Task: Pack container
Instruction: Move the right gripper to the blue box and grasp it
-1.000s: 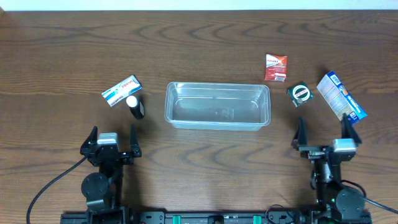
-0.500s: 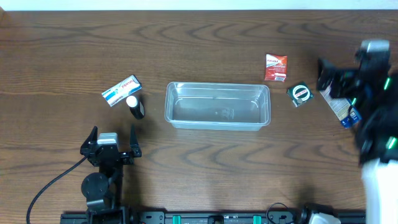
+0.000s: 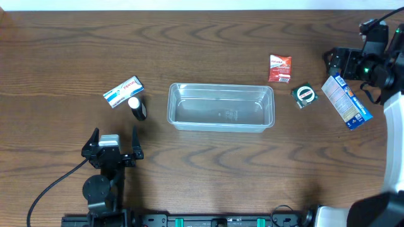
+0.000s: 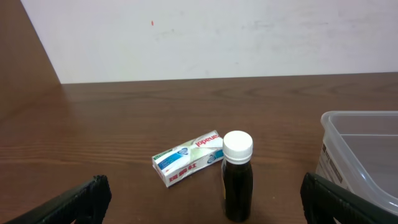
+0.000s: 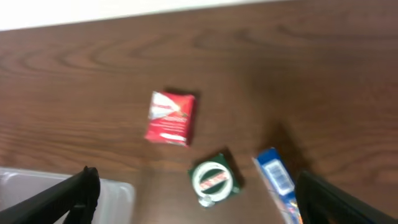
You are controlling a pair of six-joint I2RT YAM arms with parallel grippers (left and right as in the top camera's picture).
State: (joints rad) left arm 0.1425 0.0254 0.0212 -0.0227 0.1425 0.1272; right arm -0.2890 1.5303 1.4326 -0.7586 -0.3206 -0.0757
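Observation:
The clear plastic container [image 3: 221, 107] stands empty at the table's middle; its edge also shows in the left wrist view [image 4: 367, 149] and the right wrist view [image 5: 115, 196]. My left gripper [image 3: 113, 148] is open and empty, near the front left, with a dark bottle [image 4: 237, 177] and a white-blue packet [image 4: 188, 158] ahead of its fingers [image 4: 202, 199]. My right gripper [image 3: 338, 61] is open and empty, raised at the far right. Below its fingers [image 5: 196, 199] lie a red packet [image 5: 170, 118], a green square box [image 5: 214, 180] and a blue box [image 5: 277, 180].
In the overhead view the white-blue packet [image 3: 122, 92] and the bottle [image 3: 137, 108] sit left of the container. The red packet [image 3: 279, 68], the green box [image 3: 304, 94] and the blue box [image 3: 346, 99] sit to its right. A white wall lies beyond the table's far edge.
My right arm has moved from its place at the front right and swung to the far right, above the blue box. The left arm and all objects have not moved.

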